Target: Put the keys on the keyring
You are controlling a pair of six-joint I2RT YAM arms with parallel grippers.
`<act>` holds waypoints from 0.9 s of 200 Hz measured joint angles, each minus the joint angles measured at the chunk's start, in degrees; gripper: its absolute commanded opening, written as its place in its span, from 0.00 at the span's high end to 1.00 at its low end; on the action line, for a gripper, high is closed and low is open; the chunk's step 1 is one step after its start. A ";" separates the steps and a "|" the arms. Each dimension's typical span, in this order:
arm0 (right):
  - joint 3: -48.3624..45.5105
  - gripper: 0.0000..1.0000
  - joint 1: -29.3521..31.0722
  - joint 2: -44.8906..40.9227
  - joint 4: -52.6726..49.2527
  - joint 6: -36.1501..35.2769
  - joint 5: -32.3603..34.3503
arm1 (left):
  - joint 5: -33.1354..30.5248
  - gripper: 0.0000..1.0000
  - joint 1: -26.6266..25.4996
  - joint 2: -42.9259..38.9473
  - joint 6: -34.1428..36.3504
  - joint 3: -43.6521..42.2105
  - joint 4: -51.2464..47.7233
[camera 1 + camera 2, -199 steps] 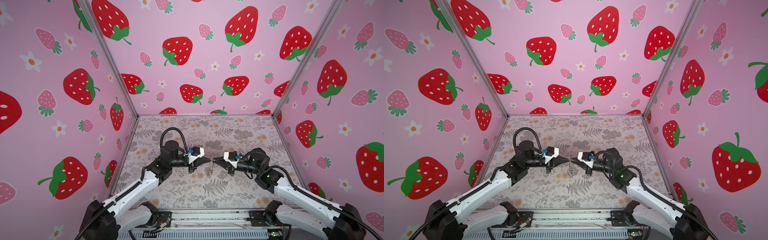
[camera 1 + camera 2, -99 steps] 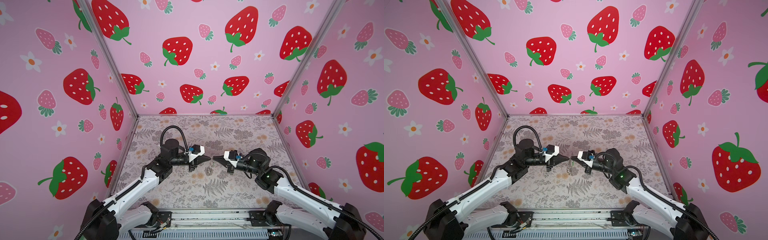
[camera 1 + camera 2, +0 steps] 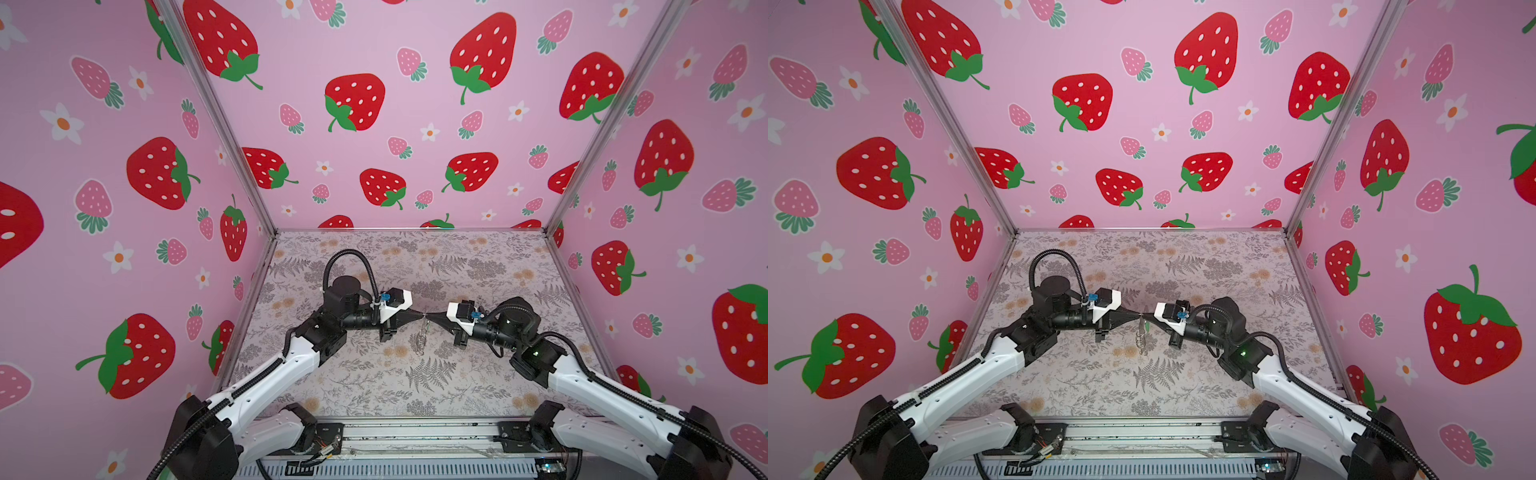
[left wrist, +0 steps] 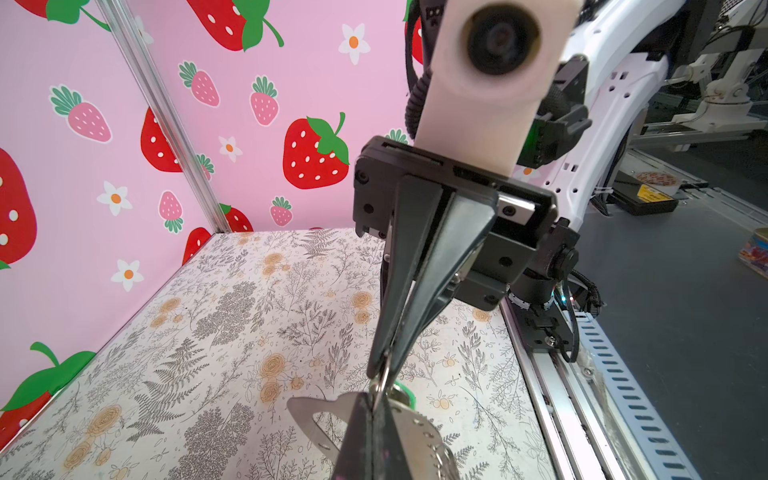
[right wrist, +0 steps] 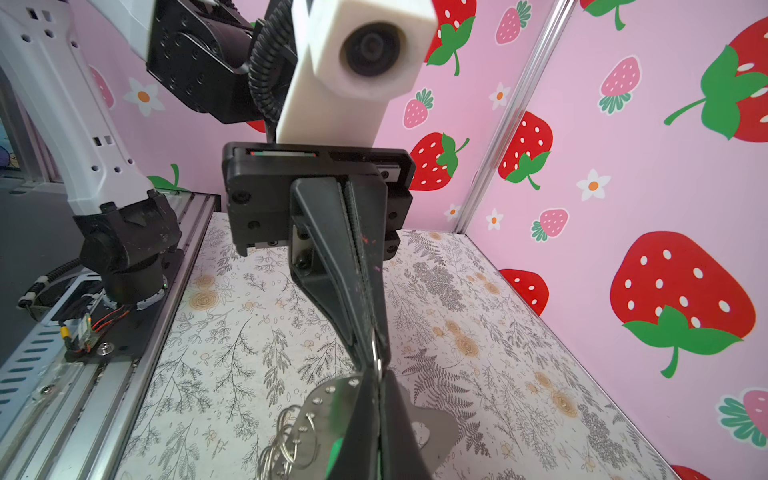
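Both grippers meet tip to tip above the middle of the table. My left gripper [image 3: 420,318] and right gripper [image 3: 428,319] are each shut on one small wire ring [image 4: 383,380]. From that ring hangs the keyring [image 5: 332,399], a flat silvery plate with a row of holes that carry several thin wire rings [image 5: 291,446]. The plate shows in both top views, dangling clear of the table [image 3: 1140,340]. Of the keys I make out only the green tag [image 4: 407,392] behind the plate; the thin blades are hidden by my fingers.
The floral table [image 3: 415,386] is boxed in by pink strawberry walls [image 3: 124,249] on the left, back and right. A metal rail [image 3: 415,432] with both arm bases runs along the front edge.
The right gripper has closed the last bit and come up to the left one, so the tips now touch on the ring. The left gripper has stayed shut, and the hanging plate has barely shifted.
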 measured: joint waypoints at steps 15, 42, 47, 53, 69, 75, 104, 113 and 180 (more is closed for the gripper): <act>0.02 1.00 0.02 -0.20 -0.94 -0.39 0.09 | -1.07 0.81 -0.28 -0.07 1.57 0.83 -2.40; 1.03 1.00 0.13 -0.48 -6.60 -1.86 0.98 | -5.62 0.72 -0.72 -1.75 7.50 3.39 -9.55; 1.64 1.00 0.13 -0.44 -8.41 -2.25 1.09 | -6.71 0.72 -0.76 -2.23 9.01 4.07 -11.30; 2.40 1.00 0.13 -0.37 -10.25 -2.58 1.14 | -7.91 0.72 -0.98 -2.73 10.45 4.90 -12.90; 5.29 1.00 0.13 0.15 -15.19 -3.26 1.27 | -11.21 0.72 -1.73 -3.67 14.08 7.13 -16.55; 6.32 1.00 0.13 0.35 -16.61 -3.43 1.29 | -12.48 0.72 -2.36 -3.93 15.47 7.80 -17.66; 8.94 1.00 0.13 0.48 -21.27 -4.02 0.98 | -17.79 0.72 -6.62 -4.26 21.22 9.20 -21.24; 9.35 1.00 0.13 0.50 -22.45 -4.09 0.83 | -19.71 0.72 -8.22 -4.07 22.88 9.29 -22.14; 10.60 1.00 0.13 0.85 -27.61 -4.31 -0.17 | -33.77 0.72 -16.46 -2.80 30.91 9.73 -23.52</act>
